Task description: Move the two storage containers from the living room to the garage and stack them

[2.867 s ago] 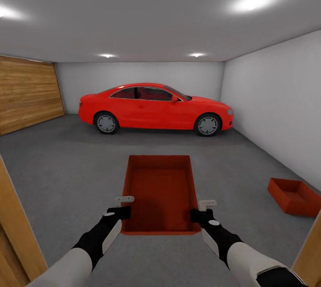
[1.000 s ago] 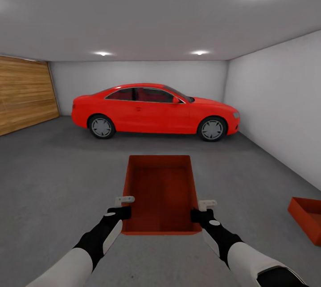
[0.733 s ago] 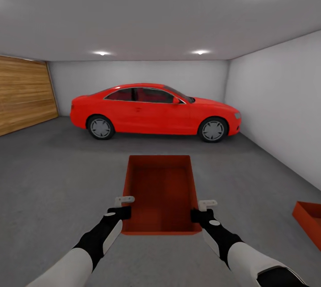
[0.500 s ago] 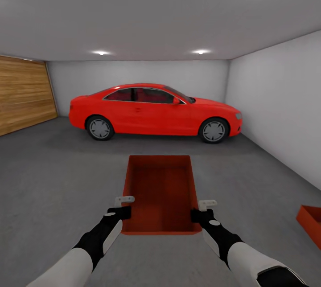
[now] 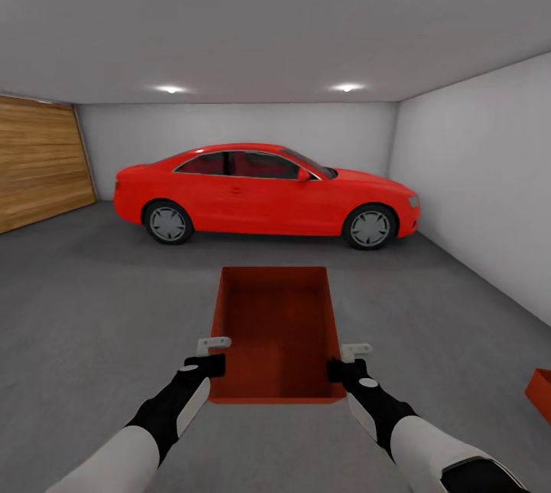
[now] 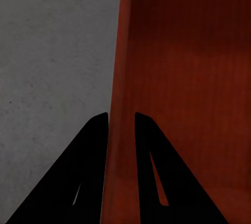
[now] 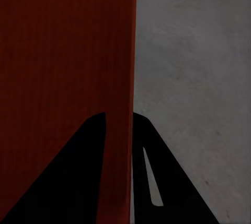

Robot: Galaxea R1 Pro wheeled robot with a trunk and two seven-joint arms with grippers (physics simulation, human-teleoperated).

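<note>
Fingers of the left gripper (image 5: pixel 213 354) pinch the left wall of the held storage container (image 5: pixel 277 332) near its close end, and those of the right gripper (image 5: pixel 346 359) pinch its right wall at the matching spot. In the head view this orange-red bin hangs level between the two arms above the dark concrete floor (image 5: pixel 99 302) of the garage, open side up. A corner of the second storage container (image 5: pixel 542 393) sits on the floor at the far right edge, near the pale grey wall (image 5: pixel 474 187). A red car (image 5: pixel 264 194) stands across the back, a wood-panelled door (image 5: pixel 38 164) to the left.

In the left wrist view, two dark fingers (image 6: pixel 89 172) straddle the thin orange-red wall (image 6: pixel 123 78), one on each face, grey concrete beside them.

In the right wrist view, the fingers (image 7: pixel 83 172) clamp the opposite wall (image 7: pixel 129 67) the same way, with concrete on the outer side
</note>
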